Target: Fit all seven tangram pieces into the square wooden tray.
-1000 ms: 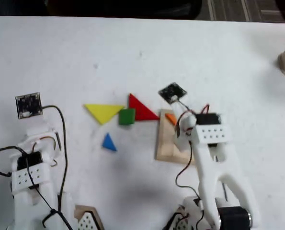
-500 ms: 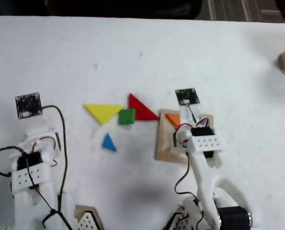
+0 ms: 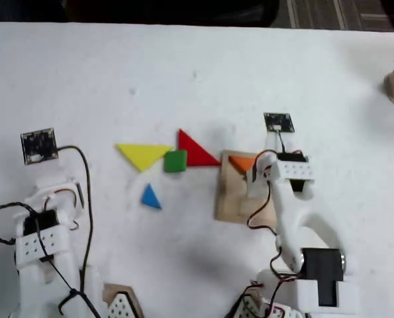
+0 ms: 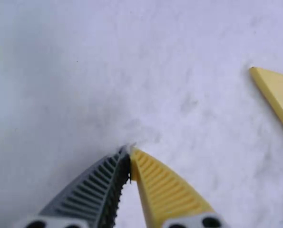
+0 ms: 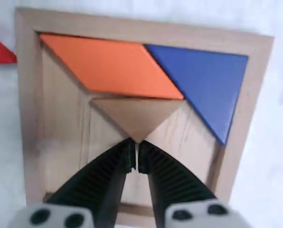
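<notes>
Tray (image 5: 146,29) holds 3 pieces (4 lie outside); right gripper (image 5: 134,159), jaws pressed together, seems to touch the tan triangle (image 5: 136,116). Nudge it gently flush against the orange parallelogram (image 5: 110,64), staying low.

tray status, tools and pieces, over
Right tool shut over tray, left tool shut over table. In tray: orange parallelogram, blue triangle, brown triangle. Out: yellow triangle, red triangle, green square, small blue triangle. Nothing blocking.

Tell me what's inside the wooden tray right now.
Inside the wooden tray: an orange parallelogram, a blue triangle and a tan triangle. The right gripper hides part of the tray floor beneath it.
</notes>
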